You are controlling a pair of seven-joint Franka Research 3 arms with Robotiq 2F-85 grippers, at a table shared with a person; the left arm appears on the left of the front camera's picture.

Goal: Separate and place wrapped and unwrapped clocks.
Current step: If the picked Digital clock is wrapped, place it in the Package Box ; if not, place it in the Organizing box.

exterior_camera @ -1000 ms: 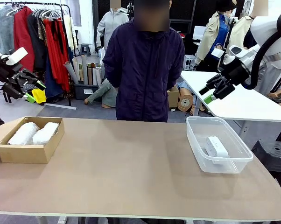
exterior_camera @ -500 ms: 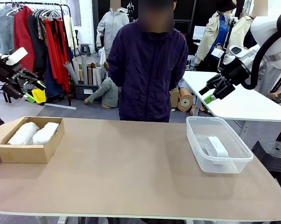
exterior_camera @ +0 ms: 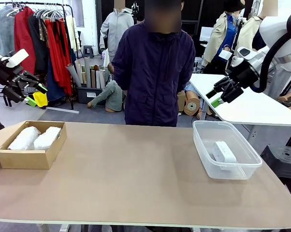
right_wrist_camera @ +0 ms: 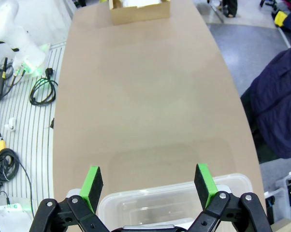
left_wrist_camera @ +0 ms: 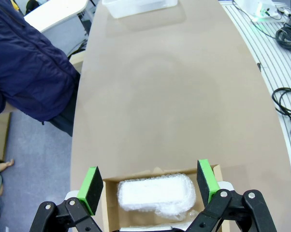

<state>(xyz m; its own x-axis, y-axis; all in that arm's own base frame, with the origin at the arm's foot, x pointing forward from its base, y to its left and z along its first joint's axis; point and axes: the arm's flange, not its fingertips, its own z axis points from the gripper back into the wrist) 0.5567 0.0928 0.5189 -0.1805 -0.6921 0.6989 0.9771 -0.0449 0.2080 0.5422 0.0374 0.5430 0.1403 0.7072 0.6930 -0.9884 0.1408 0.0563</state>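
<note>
Wrapped clocks (exterior_camera: 35,137), two oblong bubble-wrap bundles, lie side by side in the cardboard box (exterior_camera: 24,158) at the bench's (exterior_camera: 131,174) left end; their padding looks soft and slippery, so a grip across the short middle seems safest. The bare white clock (exterior_camera: 224,152), probably rigid, smooth and light, lies in the clear tub (exterior_camera: 210,166) at the right. Left gripper (exterior_camera: 36,88) and right gripper (exterior_camera: 217,97) hang raised, jaws wide and empty.

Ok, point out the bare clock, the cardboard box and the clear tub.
bare clock (exterior_camera: 224,151), front view, its top face.
cardboard box (exterior_camera: 24,158), front view, its near wall.
clear tub (exterior_camera: 202,146), front view, its left wall.
</note>
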